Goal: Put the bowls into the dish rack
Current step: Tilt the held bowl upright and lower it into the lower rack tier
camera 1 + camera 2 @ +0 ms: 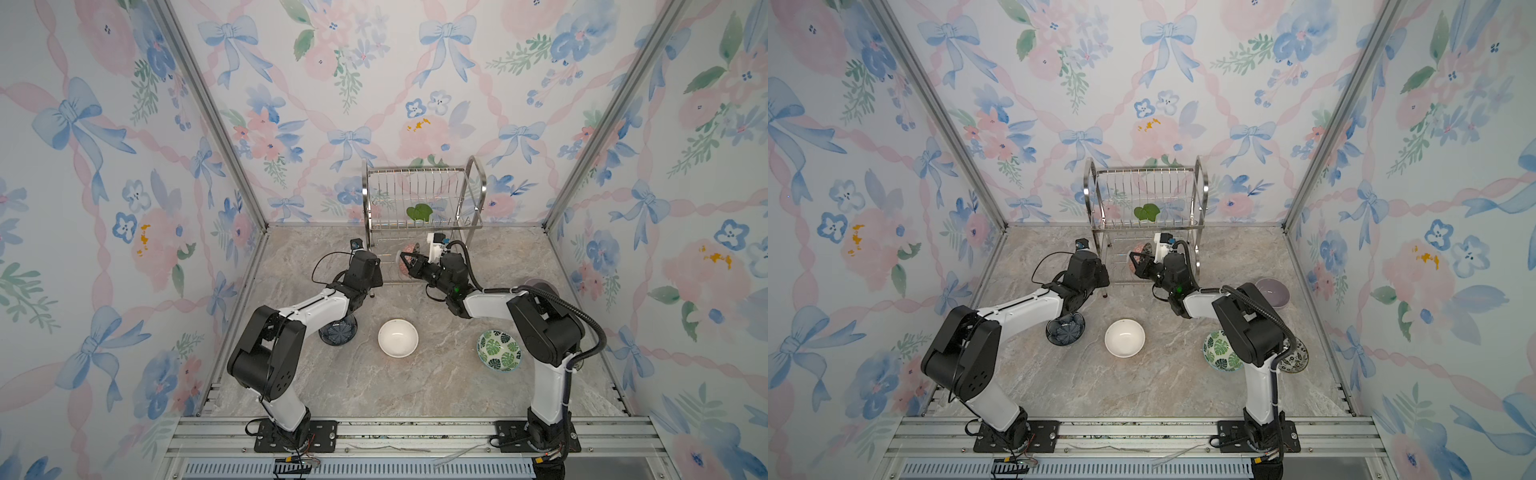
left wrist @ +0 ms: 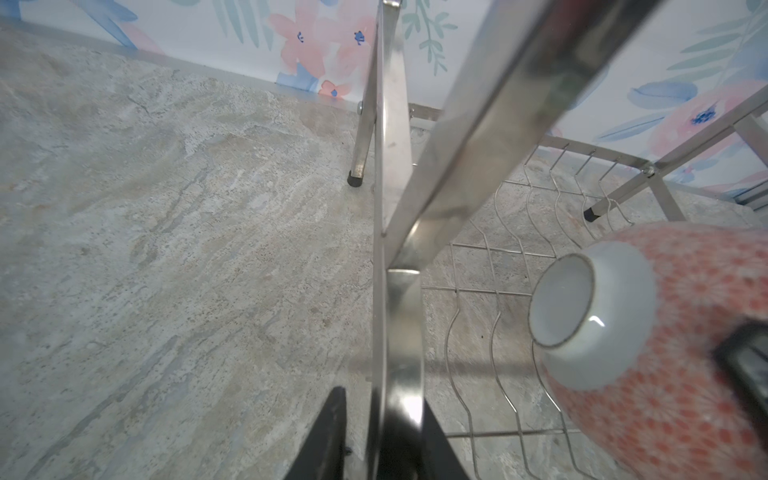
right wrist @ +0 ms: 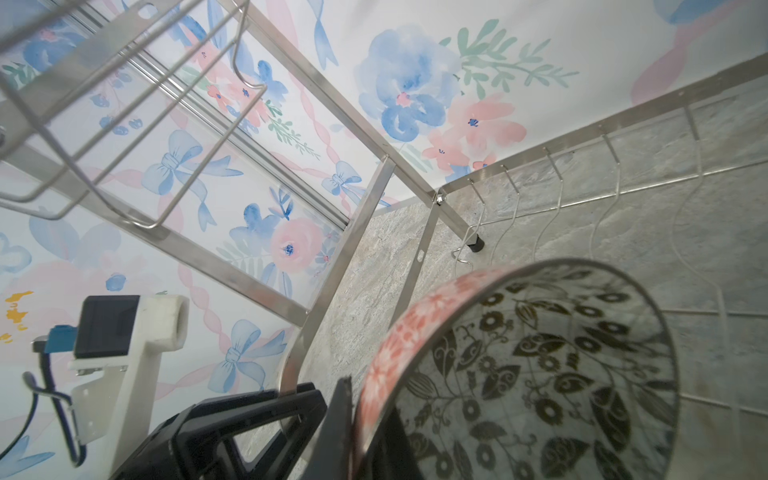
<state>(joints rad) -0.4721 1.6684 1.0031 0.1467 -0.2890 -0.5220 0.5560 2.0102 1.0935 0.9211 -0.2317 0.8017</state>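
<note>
Marble tabletop (image 1: 436,386); right claw (image 3: 353,415) pinches rim of pink bowl (image 3: 399,332).

No word, brand, number or sign could be read in any view. The wallpaper (image 1: 374,104) bore only painted bows and flowers, and the pink-patterned bowl (image 3: 540,374) showed black leaves and blossoms on its inside (ornament, not lettering).

Robot test cell. Floral bow-print wall panels (image 1: 374,83) on aluminium posts (image 1: 215,120) surround a shiny steel-wire dish rack (image 1: 415,169). A grey marble-pattern surface (image 1: 415,386) lies beneath it. A black-and-white left arm (image 1: 316,305) and right arm (image 1: 490,301) are bolted to a slotted aluminium rail (image 1: 415,432) before it.
</note>
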